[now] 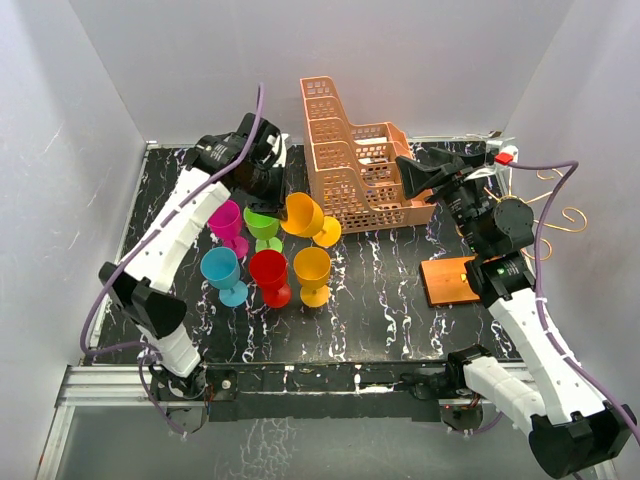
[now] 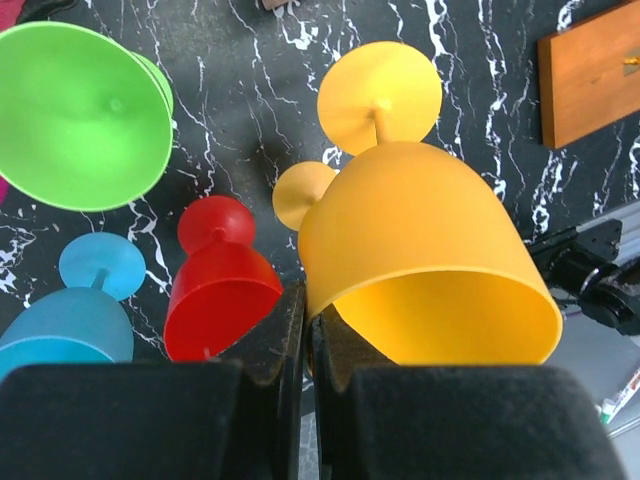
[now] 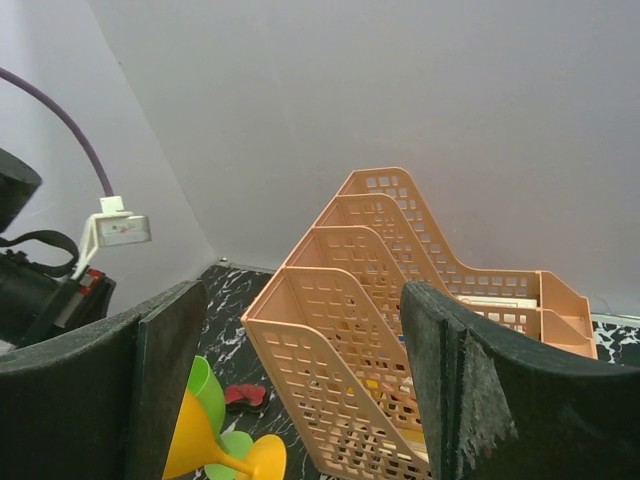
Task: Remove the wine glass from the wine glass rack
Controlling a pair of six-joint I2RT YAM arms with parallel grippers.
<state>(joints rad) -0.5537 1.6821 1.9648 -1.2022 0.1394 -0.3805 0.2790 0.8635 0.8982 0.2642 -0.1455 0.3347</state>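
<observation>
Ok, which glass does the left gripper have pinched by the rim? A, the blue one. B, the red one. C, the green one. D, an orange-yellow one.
D: in the left wrist view the left gripper is shut on the rim of the tilted orange-yellow wine glass.

The top camera looks steeply down from above the near edge and takes in the whole tabletop (image 1: pixel 380 300). The left wrist camera looks down, close over the orange glass (image 2: pixel 420 250), with the wooden board (image 2: pixel 590 80) at upper right. The right wrist camera looks level toward the far edge, near the basket (image 3: pixel 340 300). The top view shares all three.
</observation>
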